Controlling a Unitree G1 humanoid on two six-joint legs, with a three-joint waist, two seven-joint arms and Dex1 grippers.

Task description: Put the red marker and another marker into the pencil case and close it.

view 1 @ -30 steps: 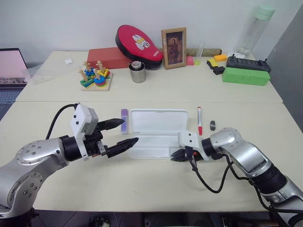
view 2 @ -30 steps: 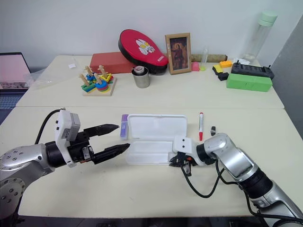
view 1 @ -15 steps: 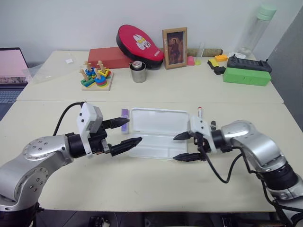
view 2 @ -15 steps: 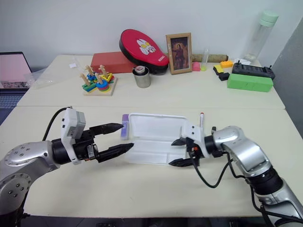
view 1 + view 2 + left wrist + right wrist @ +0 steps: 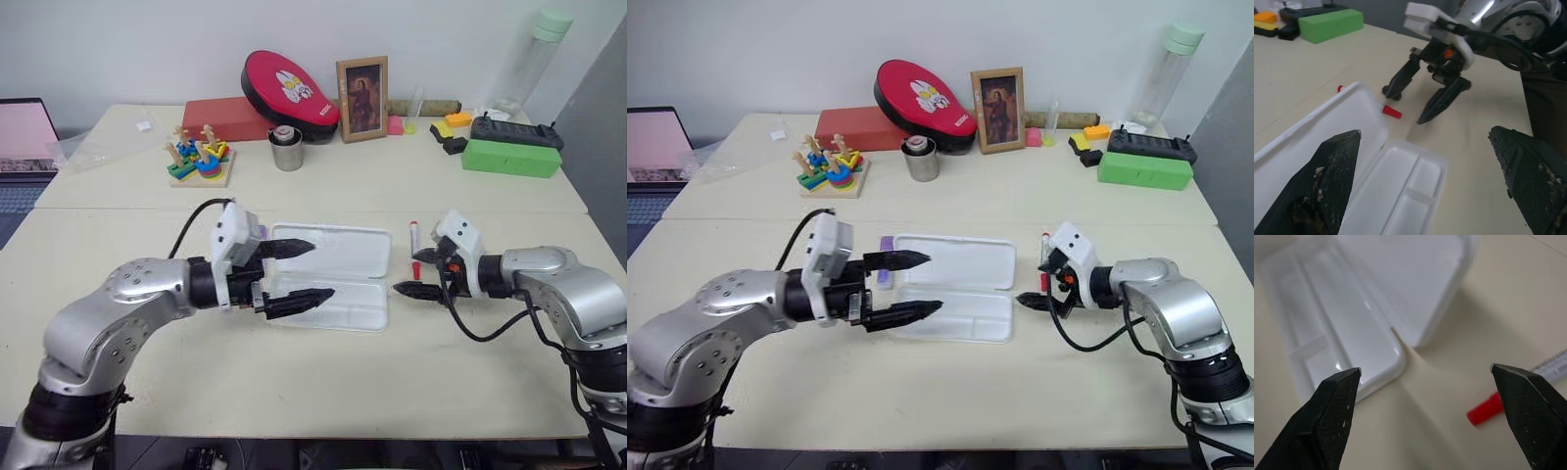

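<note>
1. Two end effectors, left point(image 5: 299, 271) and right point(image 5: 419, 272), are spread and empty.
2. Open case point(image 5: 333, 269) lies lengthwise, well back from the desk's point(image 5: 294, 382) near edge.
3. Red marker point(image 5: 413, 245) beside it, cap toward that edge.

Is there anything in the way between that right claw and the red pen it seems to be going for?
Nothing visible. The right gripper is open just beside the red marker, with bare table between them. The open pencil case lies to the pen's other side, also unblocked.
</note>
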